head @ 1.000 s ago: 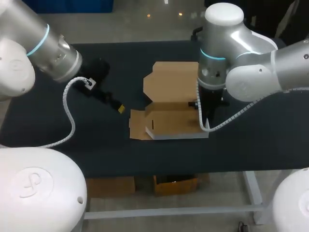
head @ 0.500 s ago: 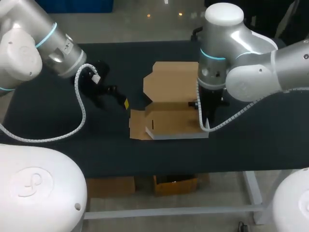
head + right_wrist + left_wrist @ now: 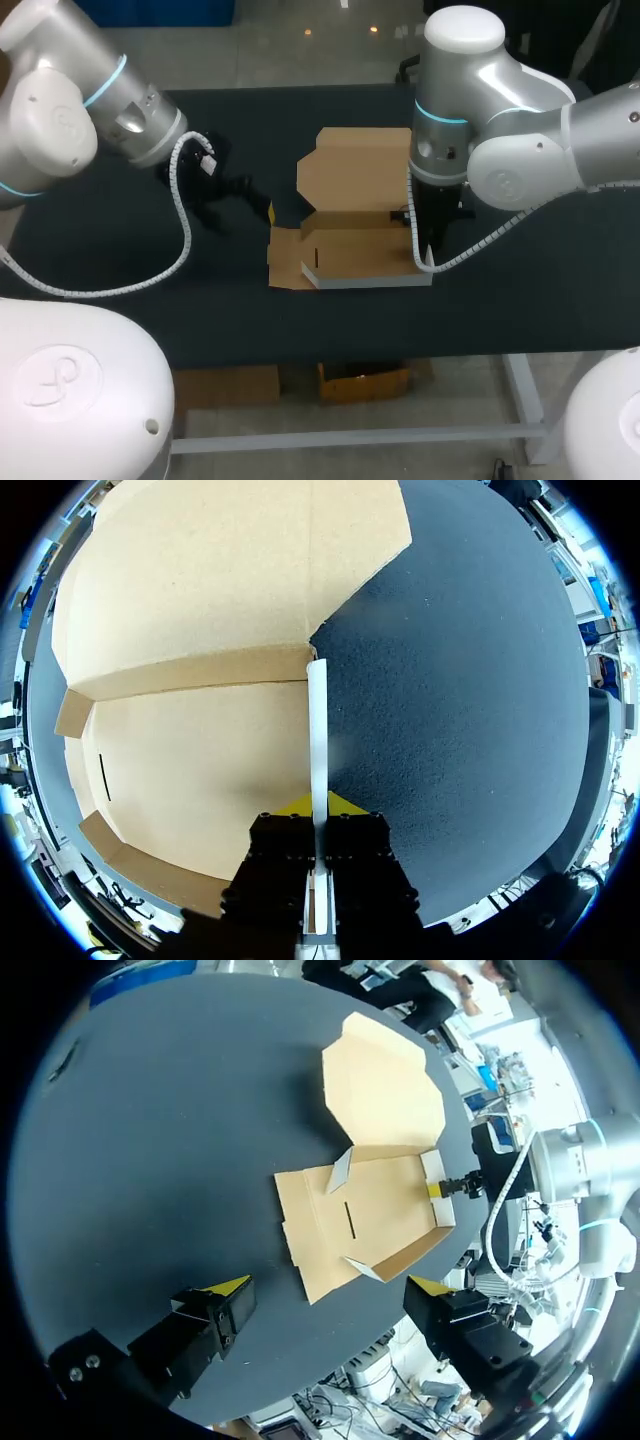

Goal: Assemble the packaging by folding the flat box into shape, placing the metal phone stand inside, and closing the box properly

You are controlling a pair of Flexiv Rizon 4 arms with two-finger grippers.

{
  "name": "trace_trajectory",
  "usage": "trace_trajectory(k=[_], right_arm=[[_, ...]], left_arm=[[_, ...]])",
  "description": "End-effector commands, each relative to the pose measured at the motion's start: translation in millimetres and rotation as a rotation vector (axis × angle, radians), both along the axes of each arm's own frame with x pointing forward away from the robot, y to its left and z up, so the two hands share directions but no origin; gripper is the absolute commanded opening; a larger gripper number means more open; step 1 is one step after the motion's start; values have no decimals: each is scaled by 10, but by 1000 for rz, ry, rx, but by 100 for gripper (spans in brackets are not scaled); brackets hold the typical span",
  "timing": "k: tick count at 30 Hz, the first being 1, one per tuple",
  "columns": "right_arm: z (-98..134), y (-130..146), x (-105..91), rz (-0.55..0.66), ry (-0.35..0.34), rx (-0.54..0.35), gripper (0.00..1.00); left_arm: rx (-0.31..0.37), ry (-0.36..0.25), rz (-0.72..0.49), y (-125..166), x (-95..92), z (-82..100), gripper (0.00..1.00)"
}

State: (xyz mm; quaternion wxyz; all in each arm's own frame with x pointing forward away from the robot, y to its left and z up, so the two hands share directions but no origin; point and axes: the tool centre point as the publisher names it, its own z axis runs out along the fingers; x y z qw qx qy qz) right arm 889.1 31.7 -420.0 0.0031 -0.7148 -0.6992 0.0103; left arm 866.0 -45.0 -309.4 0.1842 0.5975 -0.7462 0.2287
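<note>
Right gripper (image 3: 317, 805): clamped on the box's upright side wall (image 3: 317, 720), one yellow tip on each face, the thin white edge running straight ahead from between my fingers.

Box (image 3: 352, 250): half formed. Its floor lies flat beside my right fingers on the inner side. The lid (image 3: 230, 570) is laid open on the table ahead of them, past the rear wall. Small corner flaps (image 3: 342, 1168) stand up at the far side.

Left gripper (image 3: 330, 1285): fingers spread wide and holding nothing. It hangs over bare table (image 3: 170, 1140), with the box ahead of it and not touching.

Phone stand: not seen in any view, so I cannot place it.

Risks, as I judge them:
- The wall is single-thickness card pinched near the middle. Any sideways pull or twist from my right wrist could crease it off the fold line, or tear the corner where it meets the rear wall.
- Nothing pins the floor. If I lift or drag, the whole box may slide or tip on the cloth rather than fold.
- The grip is narrow, so the wall could slip free and spring back flat.
- If my left gripper comes in low, it could catch the near loose flap and shove the box against my right hold.
- Folding the lid before the stand goes in would waste the step.
</note>
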Motion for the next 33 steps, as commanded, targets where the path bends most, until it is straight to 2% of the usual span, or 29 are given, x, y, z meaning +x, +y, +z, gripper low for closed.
trace_trajectory(k=[1,4,6,19,21,25,33], right_arm=[[8,-2,-8,0,0,-1,0],[8,-2,-8,0,0,-1,0],[8,-2,-8,0,0,-1,0],[8,-2,-8,0,0,-1,0],[8,-2,-8,0,0,-1,0],[8,-2,-8,0,0,-1,0],[8,-2,-8,0,0,-1,0]], left_arm=[[-78,-59,49,40,-90,-102,100],[-121,-47,88,15,-90,-154,100],[-103,-12,83,-37,-86,-202,100],[-97,-11,81,-45,-97,-220,100],[-77,-34,92,-80,-114,-259,100],[-118,-59,96,-123,-107,-336,100],[-116,-88,100,-177,-59,-448,100]])
